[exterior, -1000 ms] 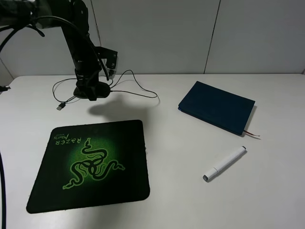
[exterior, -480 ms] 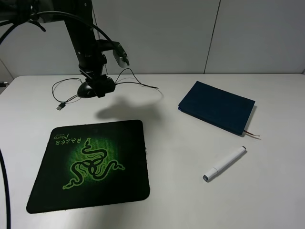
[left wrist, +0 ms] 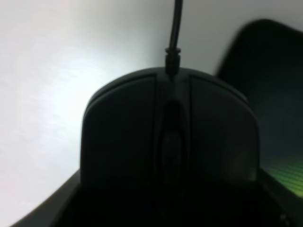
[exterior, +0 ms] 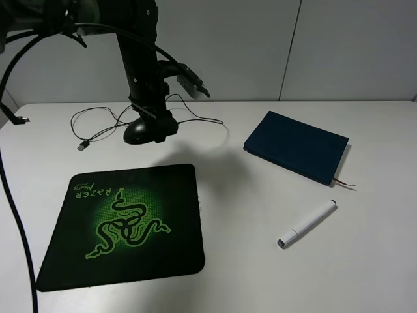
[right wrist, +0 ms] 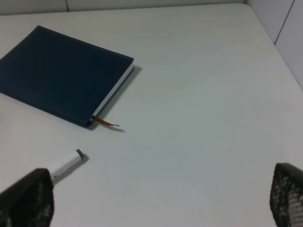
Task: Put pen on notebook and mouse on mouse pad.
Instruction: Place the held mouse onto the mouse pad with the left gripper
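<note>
The glossy black mouse hangs just above the table behind the mouse pad, and my left gripper is shut on it. Its thin cable trails left to a USB plug. The mouse fills the left wrist view, with the mouse pad's edge beyond it. The navy notebook lies at the right, and the white pen lies on the table in front of it. My right gripper stands open above bare table, with the notebook and pen off to one side.
The white table ends at a pale wall behind. The red ribbon bookmark sticks out of the notebook's near corner. Loops of the mouse cable lie between the mouse and the notebook.
My left arm has carried the mouse to the right along the back of the table, dragging the cable with it. Pen, notebook and mouse pad have not moved.
</note>
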### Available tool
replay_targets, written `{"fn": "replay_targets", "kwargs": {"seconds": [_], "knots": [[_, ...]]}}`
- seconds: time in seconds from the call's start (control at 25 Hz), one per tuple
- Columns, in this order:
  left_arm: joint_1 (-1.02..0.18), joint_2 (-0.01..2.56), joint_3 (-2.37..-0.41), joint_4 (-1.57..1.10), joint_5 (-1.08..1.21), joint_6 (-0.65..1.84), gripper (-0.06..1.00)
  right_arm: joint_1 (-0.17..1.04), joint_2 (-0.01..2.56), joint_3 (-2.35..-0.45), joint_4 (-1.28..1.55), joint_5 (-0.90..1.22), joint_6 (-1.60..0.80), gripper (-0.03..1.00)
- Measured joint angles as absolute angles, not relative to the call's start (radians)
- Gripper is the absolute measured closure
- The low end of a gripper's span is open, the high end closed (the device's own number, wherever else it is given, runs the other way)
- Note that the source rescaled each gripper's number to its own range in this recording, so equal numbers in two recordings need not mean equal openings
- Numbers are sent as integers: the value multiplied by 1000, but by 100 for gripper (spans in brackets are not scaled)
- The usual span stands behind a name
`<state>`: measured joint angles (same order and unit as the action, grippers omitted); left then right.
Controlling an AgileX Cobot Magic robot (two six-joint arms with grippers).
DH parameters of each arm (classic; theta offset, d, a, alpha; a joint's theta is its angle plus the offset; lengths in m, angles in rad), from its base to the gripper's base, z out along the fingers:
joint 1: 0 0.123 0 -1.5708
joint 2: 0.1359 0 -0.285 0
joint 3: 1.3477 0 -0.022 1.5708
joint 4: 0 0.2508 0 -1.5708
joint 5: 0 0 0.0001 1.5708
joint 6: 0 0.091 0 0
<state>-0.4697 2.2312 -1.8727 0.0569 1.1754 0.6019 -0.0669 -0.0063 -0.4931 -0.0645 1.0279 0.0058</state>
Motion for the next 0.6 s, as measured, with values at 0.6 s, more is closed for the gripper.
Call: {"fn": "replay_targets", "kwargs": {"seconds": [0.6], "knots": [[-505,2035,-1454,56,1174,447,94,-67,-6,-493,-64,1028,6,-3]]}}
